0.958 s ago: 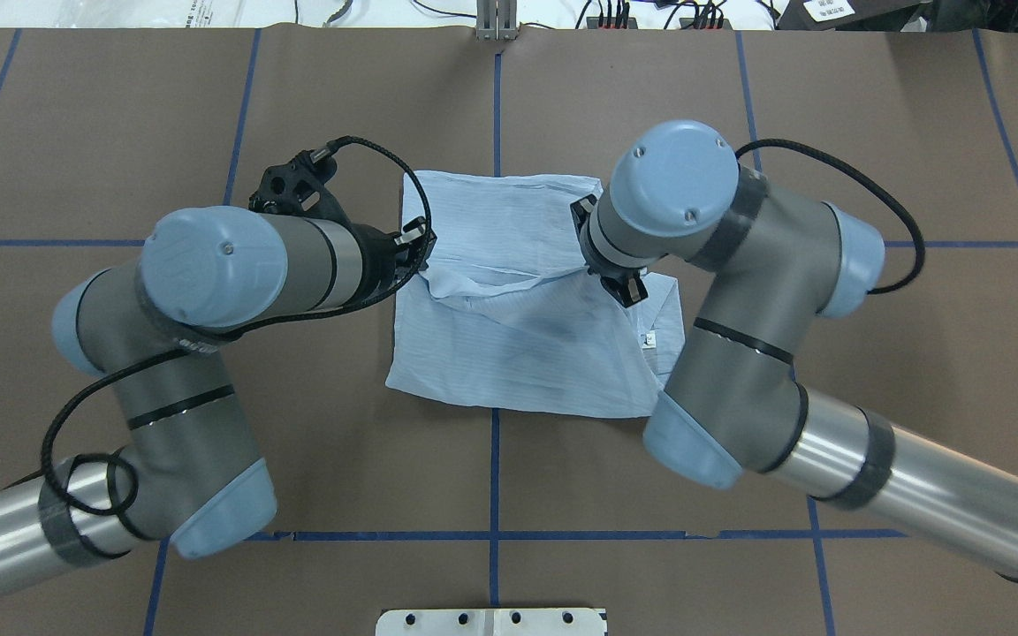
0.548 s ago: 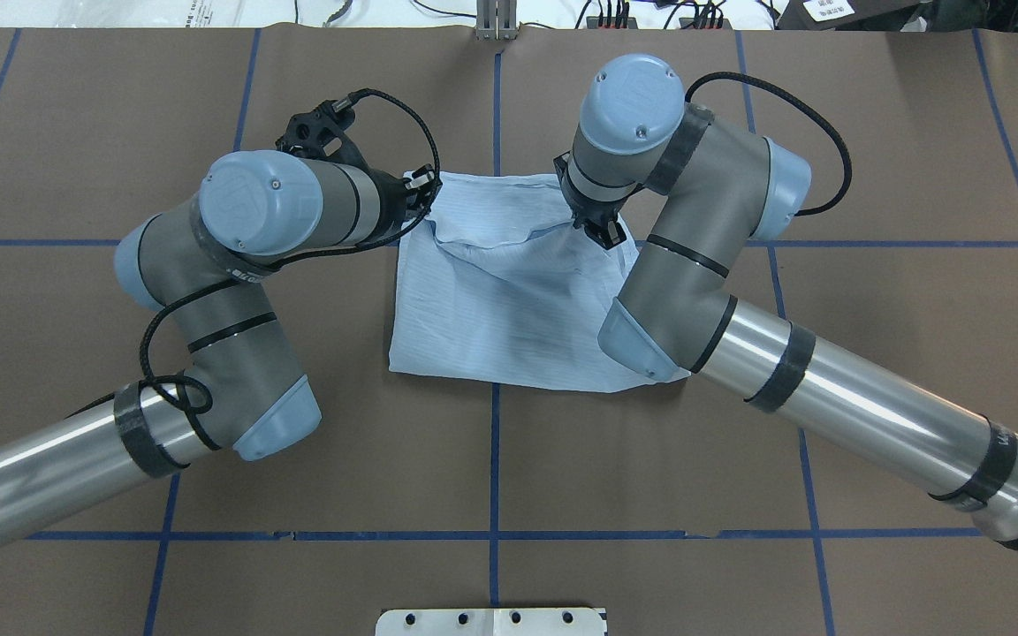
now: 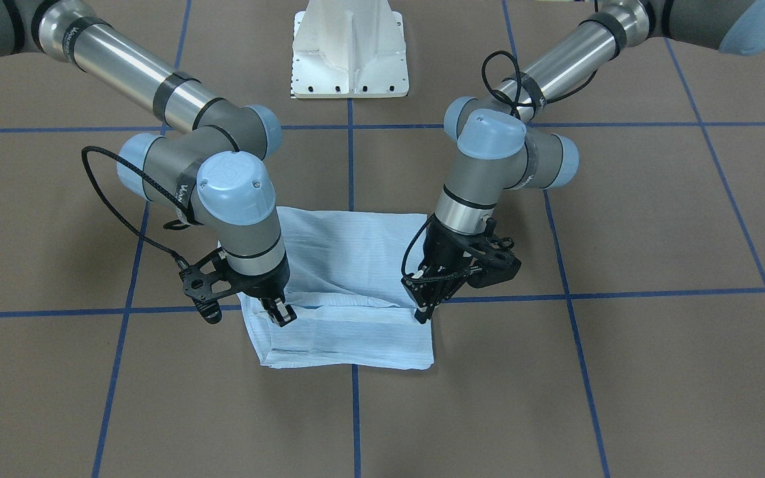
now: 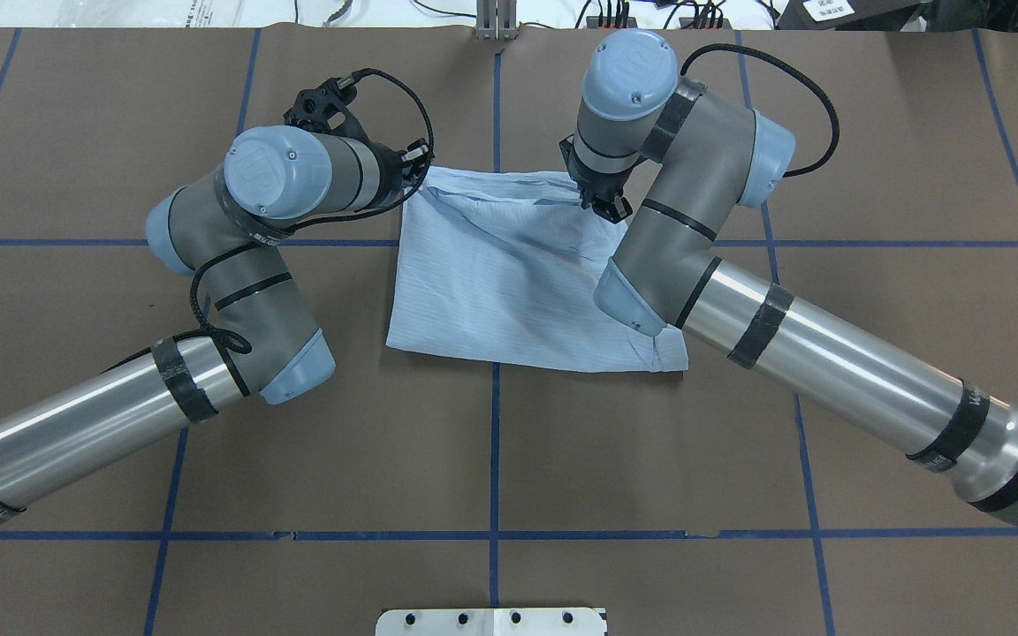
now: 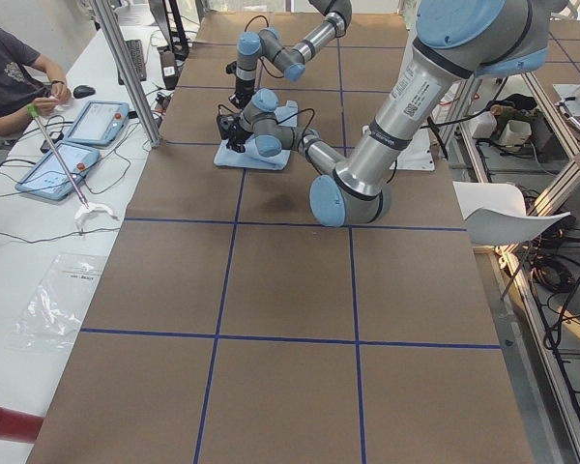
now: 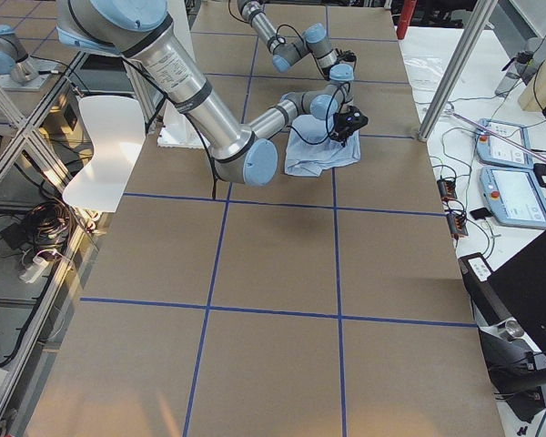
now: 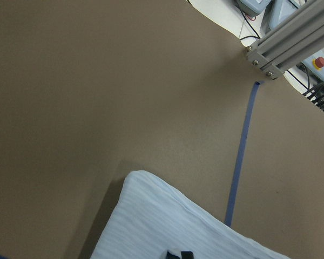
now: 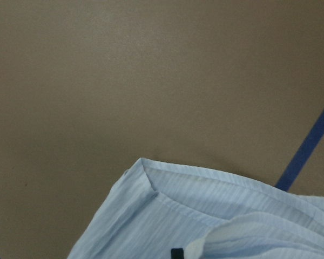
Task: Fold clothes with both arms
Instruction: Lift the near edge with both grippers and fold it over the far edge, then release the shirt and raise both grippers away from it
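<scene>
1. The shirt (image 4: 509,291) lies folded on the bench (image 4: 915,132), straddling the blue tape line (image 4: 495,459).
2. The left hand (image 3: 422,311) and right hand (image 3: 279,311), either side of that line, each pinch its edge.
3. Limp, light cloth; probably best gripped at the corners.

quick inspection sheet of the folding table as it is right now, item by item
surface: brown table cover marked with blue tape lines, lying flat.
job's things: light blue shirt at the centre, partly folded.
clutter: nothing seen.
grippers: left gripper and right gripper each look shut on a lifted shirt edge, one at each end.
cables: black cables loop off both wrists; no snag visible.
surroundings: white robot base; seated person at a side bench with blue pendants; white chair.
</scene>
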### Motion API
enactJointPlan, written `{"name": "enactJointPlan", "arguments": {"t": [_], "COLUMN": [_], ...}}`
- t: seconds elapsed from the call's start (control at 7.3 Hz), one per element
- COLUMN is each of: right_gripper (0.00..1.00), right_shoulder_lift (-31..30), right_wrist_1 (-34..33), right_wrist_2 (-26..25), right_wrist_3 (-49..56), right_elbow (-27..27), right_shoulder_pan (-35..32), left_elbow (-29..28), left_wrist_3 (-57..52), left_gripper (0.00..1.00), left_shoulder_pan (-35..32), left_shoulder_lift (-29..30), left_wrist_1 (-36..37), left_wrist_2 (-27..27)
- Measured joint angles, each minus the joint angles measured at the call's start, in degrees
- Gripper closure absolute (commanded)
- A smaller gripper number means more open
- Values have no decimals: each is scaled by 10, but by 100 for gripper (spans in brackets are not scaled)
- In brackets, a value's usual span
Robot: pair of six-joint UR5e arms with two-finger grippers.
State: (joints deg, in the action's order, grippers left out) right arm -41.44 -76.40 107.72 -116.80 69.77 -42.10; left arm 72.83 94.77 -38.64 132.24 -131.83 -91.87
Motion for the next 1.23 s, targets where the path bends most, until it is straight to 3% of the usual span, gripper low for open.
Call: {"name": "enactJointPlan", "arguments": {"t": [0.14, 0.27, 0.41, 0.96, 1.23], "right_gripper": [100, 35, 2, 1, 1], "right_shoulder_lift": [5, 10, 13, 19, -3], "right_wrist_1": [10, 14, 15, 20, 20], "right_wrist_2": [1, 2, 2, 28, 57], "right_wrist_3": [7, 20, 34, 122, 204], "right_elbow": [-15, -26, -35, -56, -49], "right_shoulder_pan": [-1, -3, -5, -50, -75], "left_elbow": [-18, -31, -47, -78, -69], "left_wrist_3": [-7, -14, -19, -63, -139], "left_gripper": [96, 56, 35, 31, 30], "left_shoulder_pan": [-2, -4, -5, -46, -71], "left_shoulder_lift": [7, 14, 22, 35, 18], "left_wrist_1": [-9, -14, -18, -28, -30], "left_wrist_2": [1, 1, 2, -10, -60]}}
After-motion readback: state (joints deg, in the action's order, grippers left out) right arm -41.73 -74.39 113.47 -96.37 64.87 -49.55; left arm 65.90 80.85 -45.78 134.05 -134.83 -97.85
